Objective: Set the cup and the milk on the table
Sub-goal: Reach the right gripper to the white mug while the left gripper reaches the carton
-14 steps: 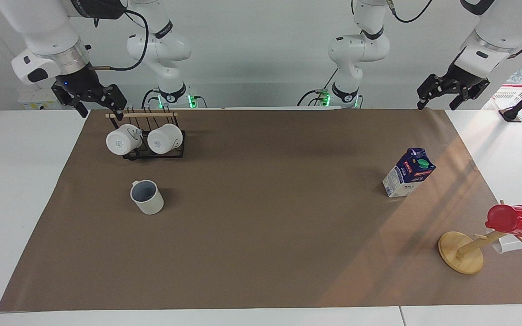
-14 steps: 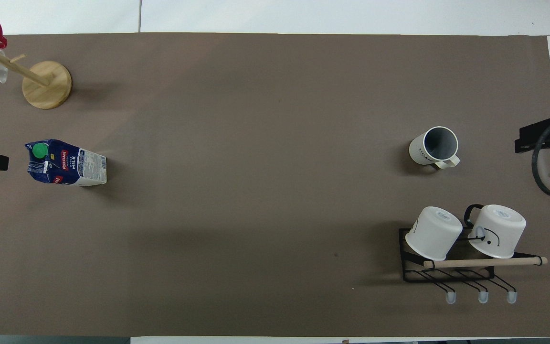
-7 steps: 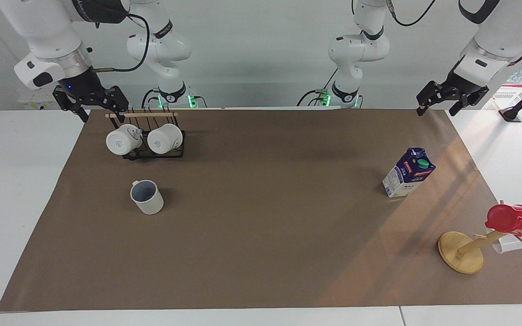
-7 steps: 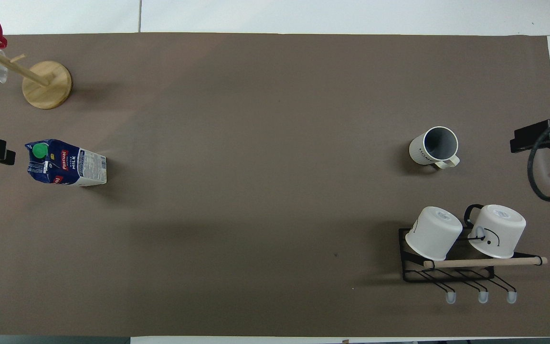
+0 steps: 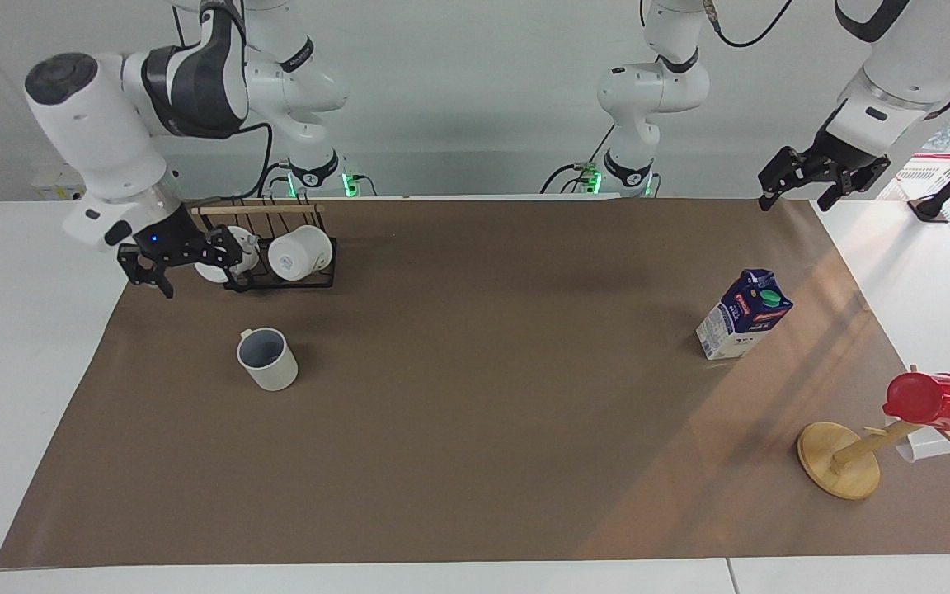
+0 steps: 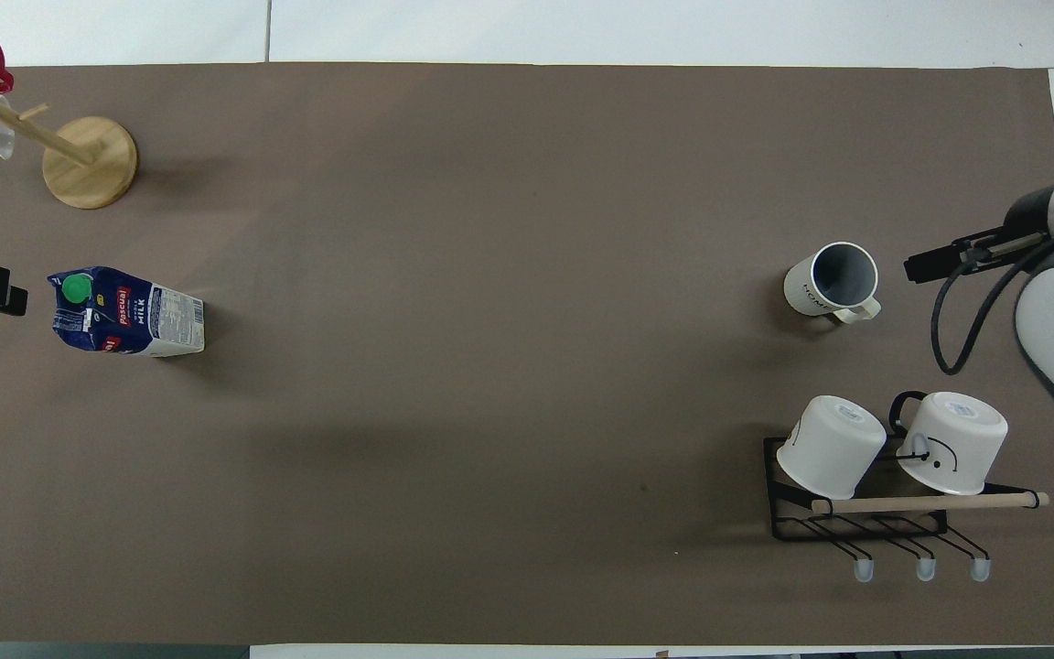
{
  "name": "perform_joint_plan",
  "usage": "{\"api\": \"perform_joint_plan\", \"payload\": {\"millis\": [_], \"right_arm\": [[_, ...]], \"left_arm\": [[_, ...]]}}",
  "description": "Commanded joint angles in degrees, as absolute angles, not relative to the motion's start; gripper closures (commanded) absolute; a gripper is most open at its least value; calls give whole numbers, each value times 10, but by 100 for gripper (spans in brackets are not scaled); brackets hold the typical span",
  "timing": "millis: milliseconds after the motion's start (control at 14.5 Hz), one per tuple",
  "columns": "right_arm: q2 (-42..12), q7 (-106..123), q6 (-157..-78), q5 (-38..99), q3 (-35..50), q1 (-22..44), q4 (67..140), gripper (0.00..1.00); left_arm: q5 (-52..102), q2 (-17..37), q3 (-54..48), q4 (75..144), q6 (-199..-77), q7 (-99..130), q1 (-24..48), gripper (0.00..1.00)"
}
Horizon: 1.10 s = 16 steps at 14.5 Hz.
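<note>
Counting one cup (image 5: 268, 358), one milk (image 5: 744, 314) (upright).

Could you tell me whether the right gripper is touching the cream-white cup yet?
Apart: the overhead view shows brown sheet between the right gripper and the cup.

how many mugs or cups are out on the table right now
4, perhaps 5: the cream cup standing on the brown sheet, two white mugs on the black rack, a red cup on the wooden tree; something white partly hidden under it may be another.
</note>
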State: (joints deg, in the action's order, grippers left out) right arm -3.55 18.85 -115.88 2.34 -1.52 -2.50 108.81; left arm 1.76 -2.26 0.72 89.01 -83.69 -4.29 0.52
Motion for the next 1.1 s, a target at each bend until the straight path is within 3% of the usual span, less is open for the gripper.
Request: {"api": "perform_joint_plan", "payload": {"millis": [0,552,690,897,1034], "right_arm": [[-44,223,-1258,45,-11,-29,1171,0],[-91,274,-1360,63,-11,-23,1196,0],[-91,272,-1373,63,-11,-19,1201,9],[-91,261,-1374,63,-11,-18,1206,35],[-90,254,-1385,63,-11,-17,1210,38]], "left_arm": [[4,-34,9,908,-852,-42,11,0],[4,-40,9,1063,-1039,-46,3,0],[4,-35,9,1097,-1082,-46,-3,0],[4,-32,9,1126,-1125,-47,-14,0],[4,-31,9,1143,-1144,-47,-14,0]]}}
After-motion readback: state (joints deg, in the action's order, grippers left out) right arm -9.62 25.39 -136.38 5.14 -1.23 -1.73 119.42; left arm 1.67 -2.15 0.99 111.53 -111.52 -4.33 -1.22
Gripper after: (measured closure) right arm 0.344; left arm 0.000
